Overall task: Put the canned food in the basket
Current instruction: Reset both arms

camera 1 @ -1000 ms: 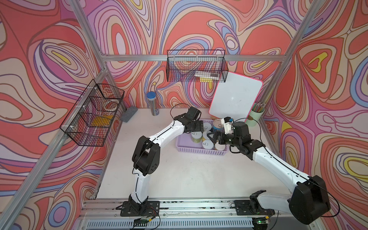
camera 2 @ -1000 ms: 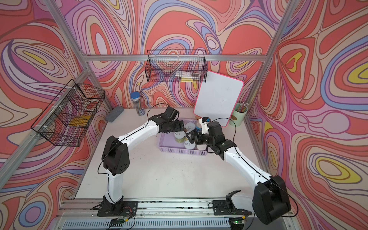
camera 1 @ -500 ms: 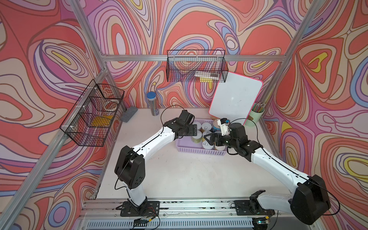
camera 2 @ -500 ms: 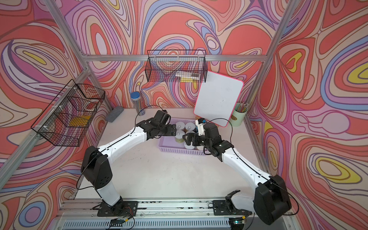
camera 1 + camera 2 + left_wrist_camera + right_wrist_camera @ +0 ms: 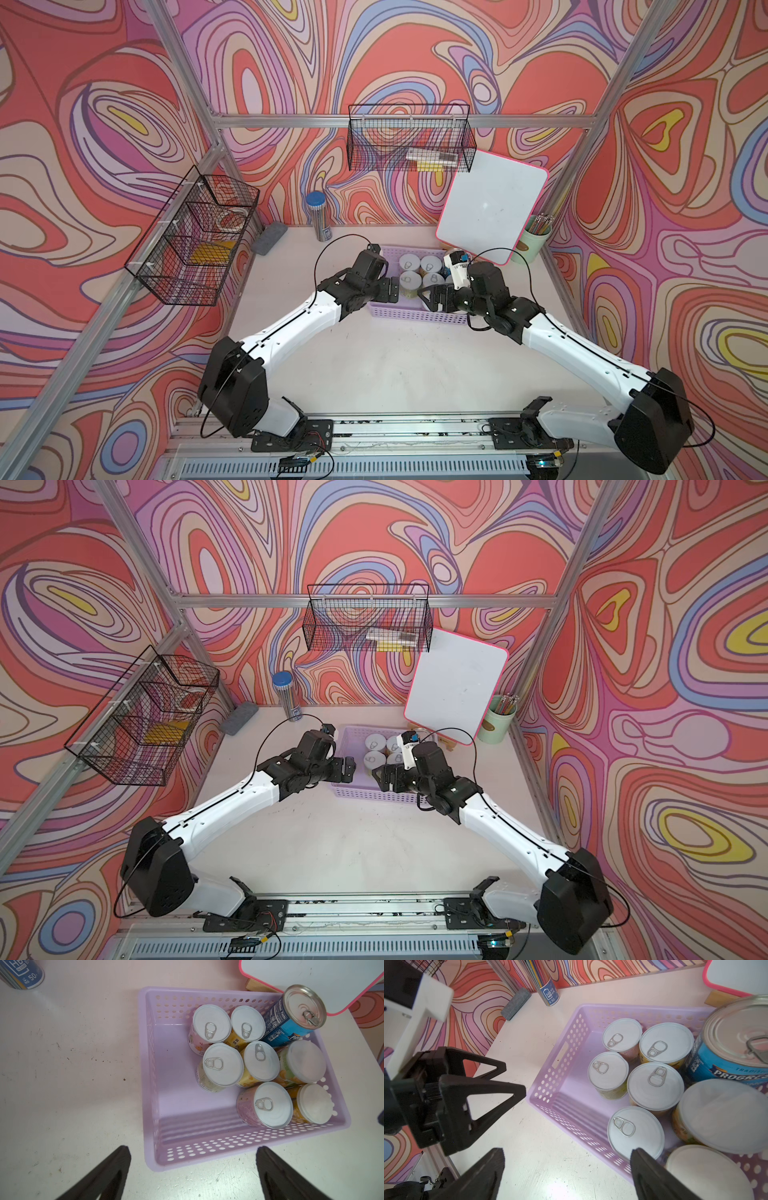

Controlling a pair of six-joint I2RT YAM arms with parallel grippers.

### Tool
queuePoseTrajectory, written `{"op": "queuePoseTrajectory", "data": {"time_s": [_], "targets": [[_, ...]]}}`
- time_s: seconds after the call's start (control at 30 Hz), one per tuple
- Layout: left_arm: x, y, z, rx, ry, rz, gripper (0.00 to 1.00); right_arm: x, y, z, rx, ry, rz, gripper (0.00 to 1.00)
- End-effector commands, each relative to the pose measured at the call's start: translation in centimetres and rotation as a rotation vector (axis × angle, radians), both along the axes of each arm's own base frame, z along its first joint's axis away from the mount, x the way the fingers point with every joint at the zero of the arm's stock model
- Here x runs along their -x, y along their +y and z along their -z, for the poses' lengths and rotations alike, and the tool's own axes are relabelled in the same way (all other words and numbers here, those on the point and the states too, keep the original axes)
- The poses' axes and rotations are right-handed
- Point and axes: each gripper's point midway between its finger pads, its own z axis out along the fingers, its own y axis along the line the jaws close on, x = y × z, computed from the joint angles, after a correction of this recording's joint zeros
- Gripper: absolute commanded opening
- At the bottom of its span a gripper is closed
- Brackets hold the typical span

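while the canned food sits inside the lavender basket, left gripper near its edge, jaws spread and empty, right gripper likewise parted, holding nothing

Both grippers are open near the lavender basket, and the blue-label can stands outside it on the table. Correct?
Not quite. The blue-label can is inside the lavender basket, standing upright in a corner beside the other cans, as the left wrist view shows. The rest holds: the left gripper and the right gripper are both open near the basket.
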Motion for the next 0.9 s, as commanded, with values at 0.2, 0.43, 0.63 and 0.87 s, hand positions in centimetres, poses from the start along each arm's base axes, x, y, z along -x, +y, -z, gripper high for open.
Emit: {"op": "queuePoseTrajectory", "data": {"time_s": [0.2, 0.43, 0.63, 0.87], "targets": [[3.2, 3.4, -0.3, 0.002, -0.112, -0.025, 0.99, 1.1, -3.0, 0.0, 0.111, -0.091, 0.048, 0.98], [4.4, 7.7, 0.7, -0.098, -0.177, -0.147, 0.99, 0.0, -7.2, 1.4, 0.289, -0.131, 0.219, 0.98], [4.0, 9.1, 0.6, -0.216, -0.263, -0.121, 0.99, -1.0, -11.8, 1.3, 0.401, -0.276, 0.435, 0.98], [3.3, 11.2, 0.3, -0.247, -0.393, -0.095, 0.99, -2.1, -16.7, 1.1, 0.438, -0.336, 0.591, 0.98]]}}
